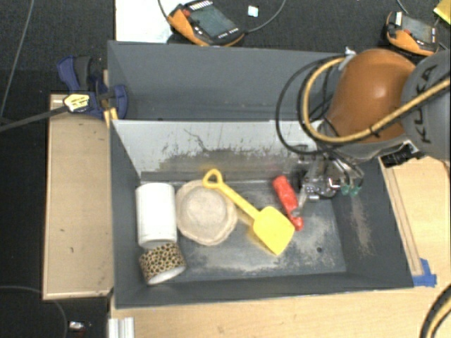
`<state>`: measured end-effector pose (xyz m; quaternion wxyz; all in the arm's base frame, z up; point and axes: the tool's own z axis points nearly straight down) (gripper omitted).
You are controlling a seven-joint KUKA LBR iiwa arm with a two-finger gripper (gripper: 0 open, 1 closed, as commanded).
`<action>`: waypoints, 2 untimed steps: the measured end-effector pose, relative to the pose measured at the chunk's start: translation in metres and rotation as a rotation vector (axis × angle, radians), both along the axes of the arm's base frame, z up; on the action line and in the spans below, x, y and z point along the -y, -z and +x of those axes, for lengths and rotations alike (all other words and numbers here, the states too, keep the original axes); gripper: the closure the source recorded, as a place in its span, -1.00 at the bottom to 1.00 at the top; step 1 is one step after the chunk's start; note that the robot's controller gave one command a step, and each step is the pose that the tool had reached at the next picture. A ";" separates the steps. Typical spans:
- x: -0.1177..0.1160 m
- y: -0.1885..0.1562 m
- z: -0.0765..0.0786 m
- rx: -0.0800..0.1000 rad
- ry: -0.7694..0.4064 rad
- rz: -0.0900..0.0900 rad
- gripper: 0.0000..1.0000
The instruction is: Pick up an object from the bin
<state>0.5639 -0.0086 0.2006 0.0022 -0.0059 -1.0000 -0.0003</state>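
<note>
My tool (pixel 311 189) hangs low in the right part of the bin (pixel 211 83), just beside a red stick (pixel 286 196) lying right of centre. I cannot tell how wide it stands. A yellow shovel (pixel 262 225) lies just left of the stick.

Robotics lab. Grey metal bin (pixel 211 83) under a cable-draped KUKA arm (pixel 373 94); orange-black handheld devices (pixel 206 21) and loose papers (pixel 141 9) lie on the dark surface (pixel 49 27) around it.

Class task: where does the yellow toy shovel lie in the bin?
Mid-floor in the camera view: the yellow toy shovel lies between the beige round pad and the red stick.
</note>
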 end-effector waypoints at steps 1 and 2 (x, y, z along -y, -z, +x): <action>0.000 -0.004 0.002 0.008 0.000 0.000 -1.00; -0.035 0.132 -0.044 0.002 -0.030 0.001 -1.00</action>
